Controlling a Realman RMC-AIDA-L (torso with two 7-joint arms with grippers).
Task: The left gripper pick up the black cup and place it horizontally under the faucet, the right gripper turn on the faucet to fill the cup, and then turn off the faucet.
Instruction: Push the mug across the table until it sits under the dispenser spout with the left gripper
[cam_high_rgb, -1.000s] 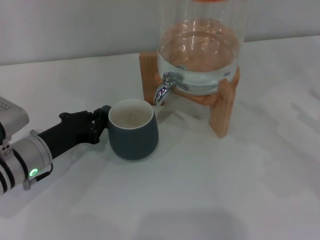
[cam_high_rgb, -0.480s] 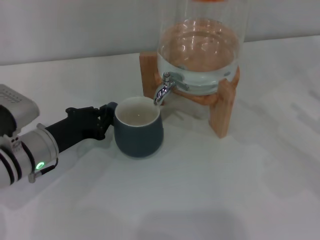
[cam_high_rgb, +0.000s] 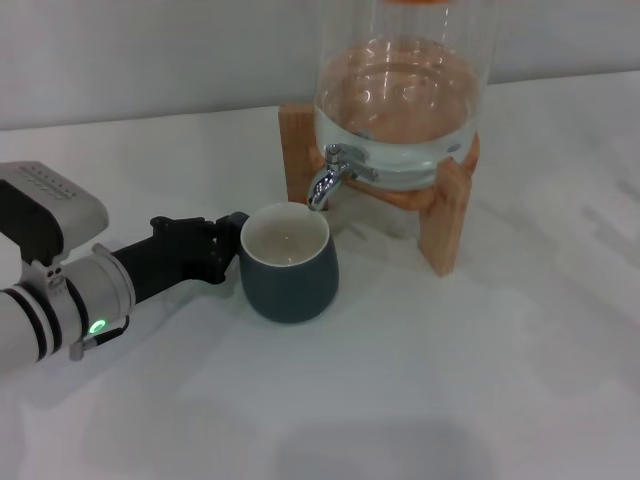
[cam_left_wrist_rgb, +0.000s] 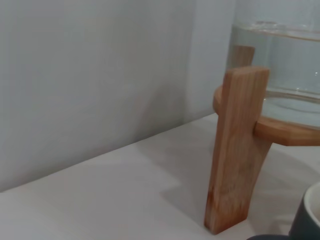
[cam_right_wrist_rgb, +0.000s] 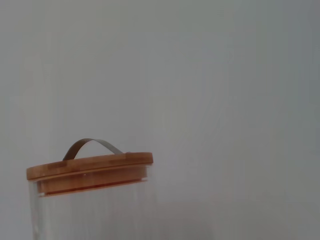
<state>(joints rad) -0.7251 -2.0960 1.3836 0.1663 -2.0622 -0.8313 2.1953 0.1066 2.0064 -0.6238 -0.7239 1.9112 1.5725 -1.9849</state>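
Head view: the cup (cam_high_rgb: 289, 264) is standing upright, mouth up, handle pointing toward the left gripper (cam_high_rgb: 232, 244), whose fingers are clamped on it. Its rim is sitting just under the faucet (cam_high_rgb: 327, 178). The jar (cam_high_rgb: 402, 110) is holding water.

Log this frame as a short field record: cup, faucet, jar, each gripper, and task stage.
cup: black cup upright on the white table, mouth partly beneath the spout, inside looks empty
faucet: faucet at the jar's base, no water stream visible
jar: glass jar part-filled with water, on a wooden stand; wooden lid on top
left gripper: left gripper at the cup's handle side, holding it
right gripper: not in view
stage: cup being positioned; faucet not yet opened
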